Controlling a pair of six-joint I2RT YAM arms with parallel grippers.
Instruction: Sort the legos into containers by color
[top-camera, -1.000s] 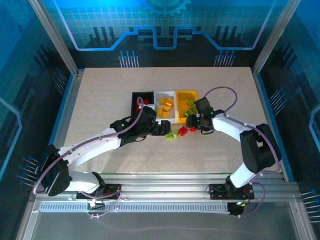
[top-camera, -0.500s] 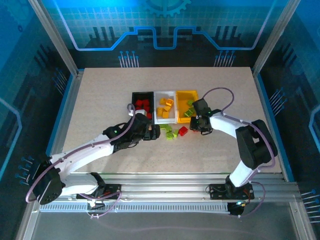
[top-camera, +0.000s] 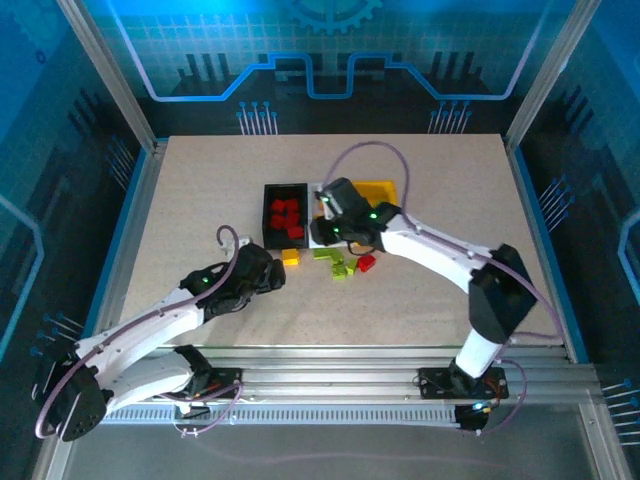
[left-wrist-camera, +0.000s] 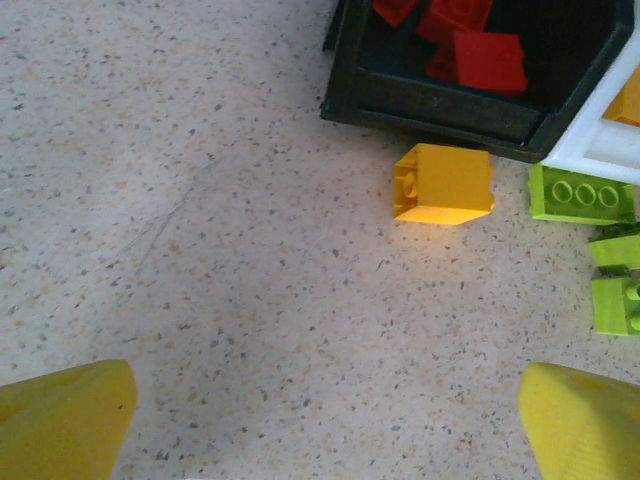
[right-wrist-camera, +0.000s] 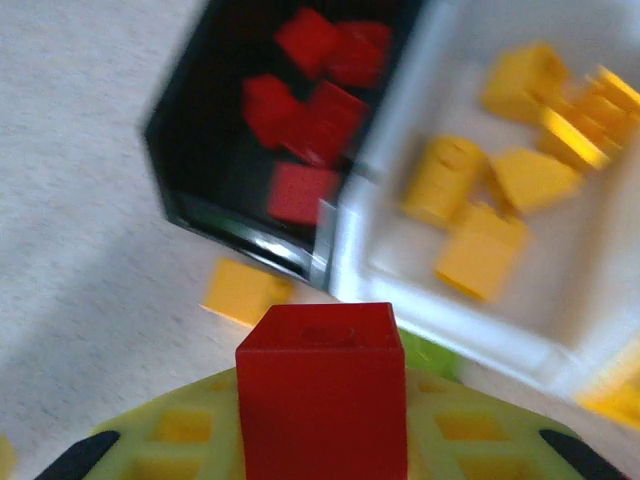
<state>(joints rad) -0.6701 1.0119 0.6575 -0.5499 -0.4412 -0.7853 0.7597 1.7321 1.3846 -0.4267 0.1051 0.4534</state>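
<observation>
A small red plastic brick is gripped in the right tool, which hovers over the near edge where the black rectangular plastic bin of red bricks meets the white plastic bin of yellow-orange ones. On the speckled table, just in front of the black bin, lies one yellow-orange brick, with lime green bricks beside it. The left tool hangs over bare table near that brick, its yellow fingers spread wide and empty
</observation>
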